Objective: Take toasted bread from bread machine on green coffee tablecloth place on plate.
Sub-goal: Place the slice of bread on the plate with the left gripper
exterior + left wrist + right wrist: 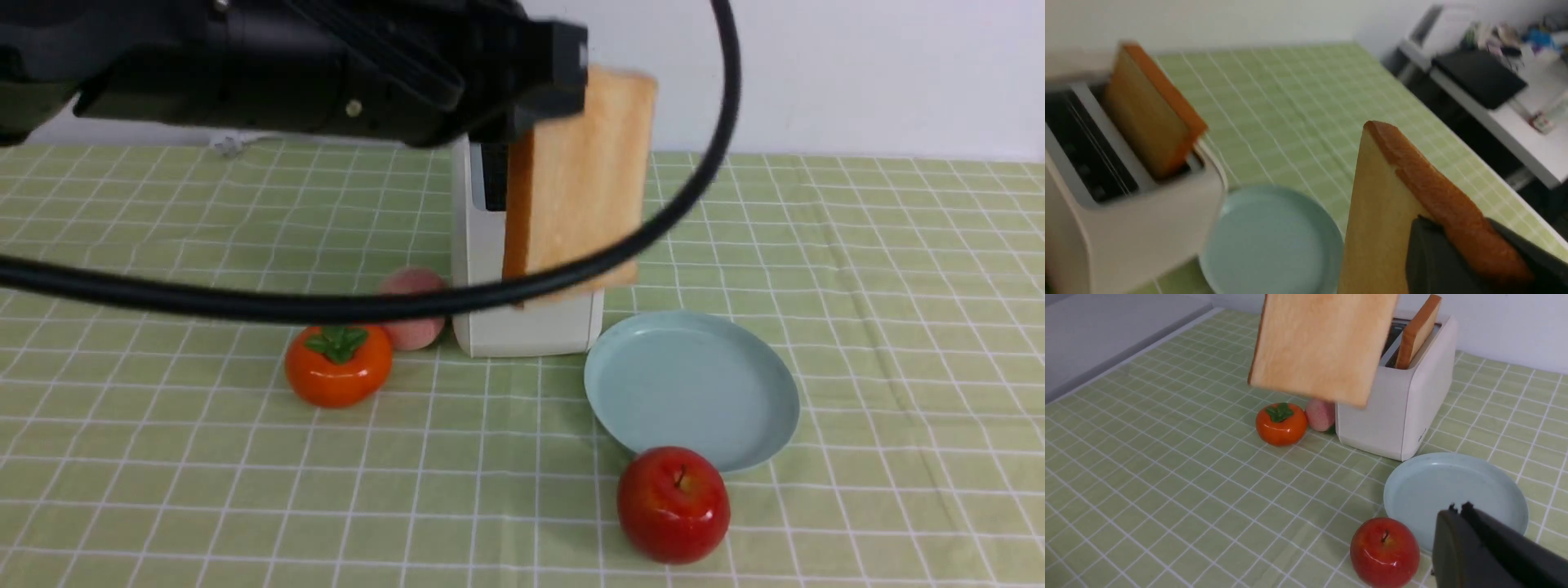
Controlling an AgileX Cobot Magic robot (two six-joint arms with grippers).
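My left gripper reaches in from the upper left and is shut on one slice of toasted bread. The slice hangs upright in the air in front of the cream bread machine, far higher than the pale blue-green plate. In the left wrist view its fingers clamp the slice's brown crust. A second slice stands tilted in the machine's slot. My right gripper is shut on nothing, held up high. The green coffee tablecloth covers the table.
An orange persimmon and a pink peach lie left of the bread machine. A red apple touches the plate's front rim. A black cable loops across the front view. A cluttered desk stands beyond the table's edge.
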